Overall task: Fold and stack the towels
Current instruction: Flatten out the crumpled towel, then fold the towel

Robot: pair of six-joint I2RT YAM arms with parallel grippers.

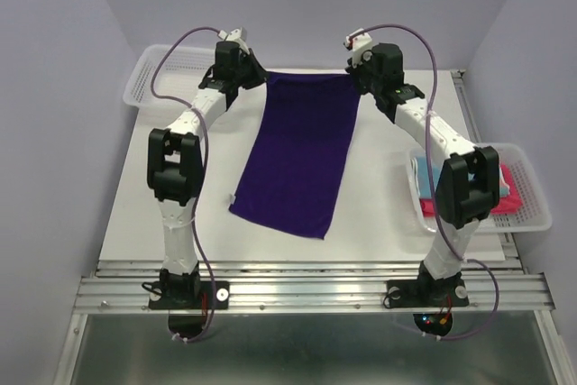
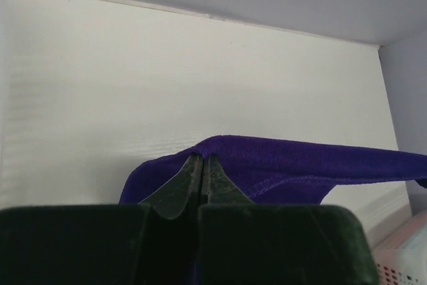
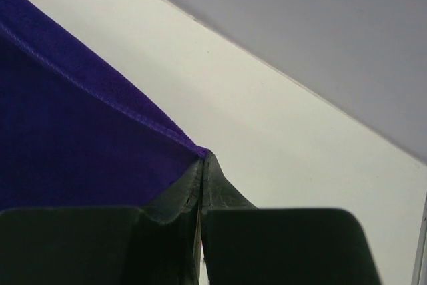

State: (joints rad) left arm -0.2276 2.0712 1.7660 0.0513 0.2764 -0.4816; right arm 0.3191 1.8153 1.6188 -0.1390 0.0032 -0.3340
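Left pincer, right pincer clamped on corners of purple towel | unfolded, taut

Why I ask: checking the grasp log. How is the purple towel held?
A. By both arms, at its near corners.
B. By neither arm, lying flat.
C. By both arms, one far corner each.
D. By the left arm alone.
C: each wrist view shows shut jaws pinching a corner of the towel, both at its far edge.
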